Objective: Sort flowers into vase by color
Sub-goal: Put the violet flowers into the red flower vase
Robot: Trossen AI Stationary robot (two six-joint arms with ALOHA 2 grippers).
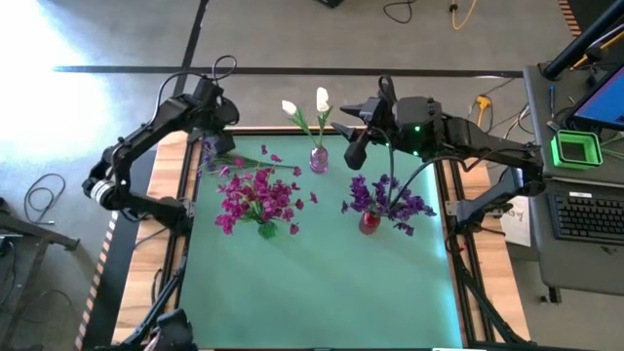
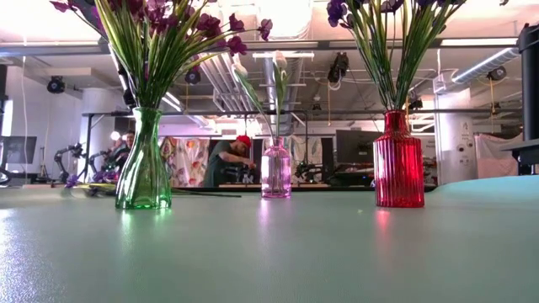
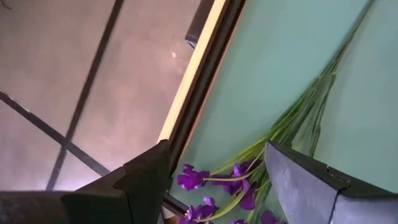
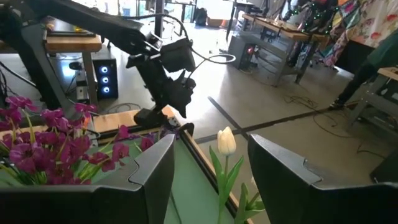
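A loose purple flower (image 1: 239,162) lies flat on the green mat near its far left corner, its blooms (image 3: 214,186) toward the left edge and its stem (image 3: 311,106) running toward the middle. My left gripper (image 3: 214,155) hovers open well above the blooms (image 1: 208,148), slanting down without touching them. A green vase (image 1: 265,230) holds magenta flowers, a small pink vase (image 1: 319,160) holds white buds (image 4: 226,142), and a red vase (image 1: 369,222) holds purple flowers. My right gripper (image 1: 353,146) waits open, raised high beside the white buds.
The table's wooden rim (image 3: 196,68) runs close behind the lying flower. The three vases (image 2: 275,168) stand in a loose row across the mat's far half. A keyboard and monitor (image 1: 590,210) sit off the right side. People work in the room behind (image 2: 232,160).
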